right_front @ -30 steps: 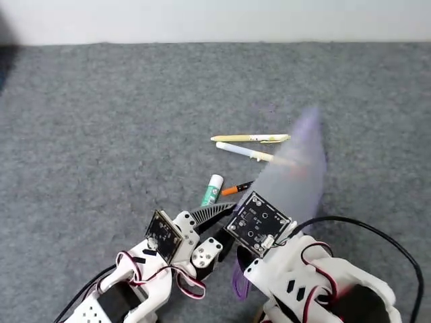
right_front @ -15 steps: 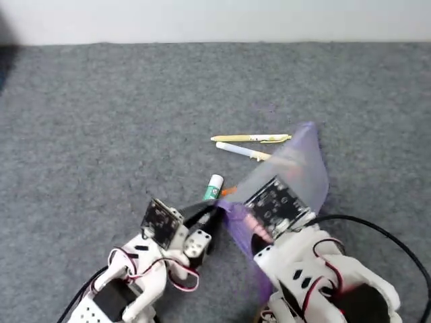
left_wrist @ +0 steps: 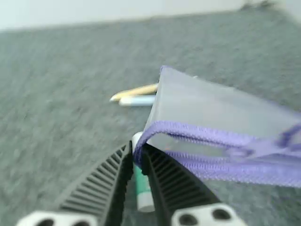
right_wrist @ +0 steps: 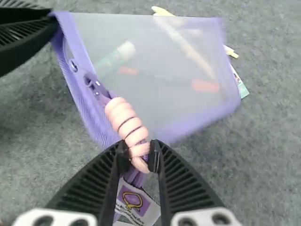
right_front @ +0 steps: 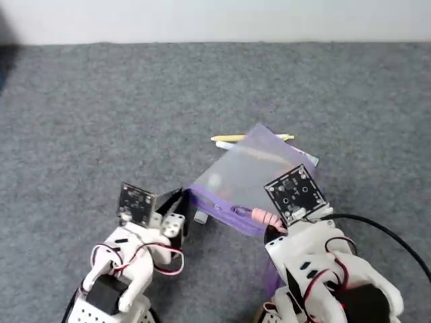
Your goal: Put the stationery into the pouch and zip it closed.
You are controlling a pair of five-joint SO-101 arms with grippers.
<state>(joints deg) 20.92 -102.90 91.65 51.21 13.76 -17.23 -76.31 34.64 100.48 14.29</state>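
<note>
Purple-edged and translucent, the pouch (right_front: 252, 171) is held up at the centre of the high view over the grey worktop (right_front: 101, 114). A purple tag (right_wrist: 133, 200) bears a yellow emblem, and the print on a small corner label (right_wrist: 238, 85) is too small to read. The left pincer (left_wrist: 136, 153) is pressed together on the pouch's zip-edge corner. The right pincer (right_wrist: 137, 153) pinches the pink coiled pull (right_wrist: 126, 123). Both arms rise from the lower frame edge, angled inward. A yellow pen (right_front: 225, 138) and a glue stick (left_wrist: 142, 193) lie on the worktop beneath the pouch.

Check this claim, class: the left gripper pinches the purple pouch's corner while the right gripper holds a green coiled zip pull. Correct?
Not quite: the coiled zip pull in the right gripper is pink, as the right wrist view shows.
</note>
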